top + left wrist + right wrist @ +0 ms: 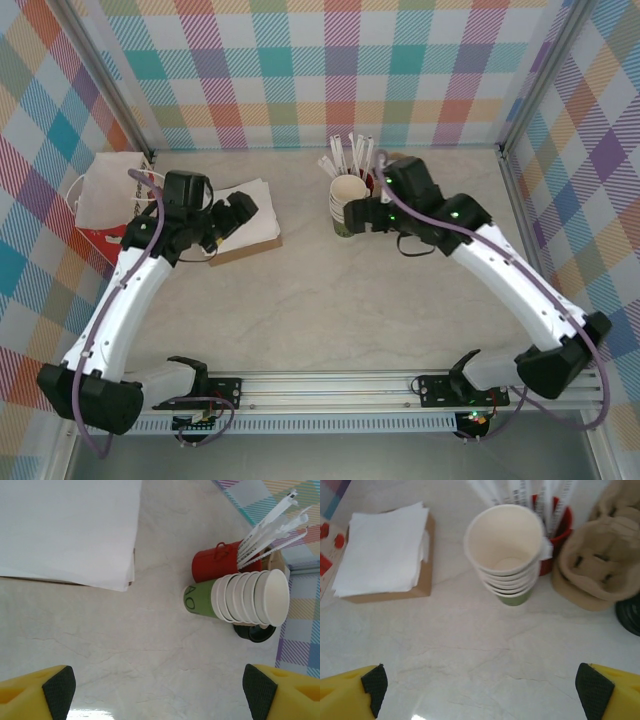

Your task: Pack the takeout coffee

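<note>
Left gripper [160, 687]: the fingers are wide apart with nothing between them. They hang over bare table and touch nothing.
Left gripper's place: in the top view it sits over the right edge of the napkin stack [245, 205], pointing across the table toward the cups.
Right gripper [483, 687]: the jaws are spread wide and hold nothing. Both yellow fingers [345, 692] with their black pads stand over bare marbled tabletop.
Right gripper's place: just beside the stack of paper cups [505, 540], on its right in the top view, near but apart from it.
Stack of paper cups: upright near the back middle of the table [330, 310]. It is several cups nested. The lowest shows a dark green outside and the rest show cream rims. The topmost is empty and cream inside.
In the way: only bare table lies between either gripper and the cups.
Red holder [217, 562]: close behind the cups, full of white paper-wrapped sticks [272, 522]. Whether it touches the stack cannot be told.
Pulp cup carriers [595, 560]: brown, stacked just beside the holder and cups.
Black lids [256, 632]: partly hidden behind the cup stack.
Napkins: white, lying askew on a brown cardboard base, well apart from the cups.
Paper bag [105, 195]: white and red, at the table's left edge beyond the napkins.
</note>
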Controlling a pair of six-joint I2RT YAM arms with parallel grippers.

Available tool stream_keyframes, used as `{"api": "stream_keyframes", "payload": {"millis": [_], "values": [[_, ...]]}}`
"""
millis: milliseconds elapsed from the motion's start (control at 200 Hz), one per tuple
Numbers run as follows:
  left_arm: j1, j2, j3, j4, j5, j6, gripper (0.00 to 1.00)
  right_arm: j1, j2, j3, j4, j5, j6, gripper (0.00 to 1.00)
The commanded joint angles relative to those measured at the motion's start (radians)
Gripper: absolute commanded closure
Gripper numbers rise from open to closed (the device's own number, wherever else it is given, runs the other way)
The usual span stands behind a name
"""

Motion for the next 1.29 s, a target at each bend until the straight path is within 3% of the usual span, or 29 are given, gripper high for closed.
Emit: {"api": "stream_keyframes", "payload": {"millis": [0, 330, 545, 950, 1290], "values": [[-0.034, 0.033, 0.050, 0.032, 0.057, -0.016, 0.12, -0.057, -0.062, -0.075, 0.007, -0.020, 0.044, 0.00], [-0.118, 0.235, 0.168, 0.070, 0.094, -0.030, 0.15, -0.344, -0.229, -0.343, 0.066, -0.161, 0.178, 0.00], [-0.210, 0.457, 0.389, 0.034, 0.084, 0.019, 0.18, -0.483, -0.217, -0.430, 0.080, -0.208, 0.173, 0.00], [-0.270, 0.831, 0.794, -0.065, 0.085, 0.057, 0.38, -0.515, -0.108, -0.426, 0.100, -0.188, 0.113, 0.00], [-0.292, 0.885, 0.818, -0.104, -0.017, 0.099, 0.59, -0.517, -0.119, -0.477, 0.136, -0.171, 0.105, 0.00]]}}
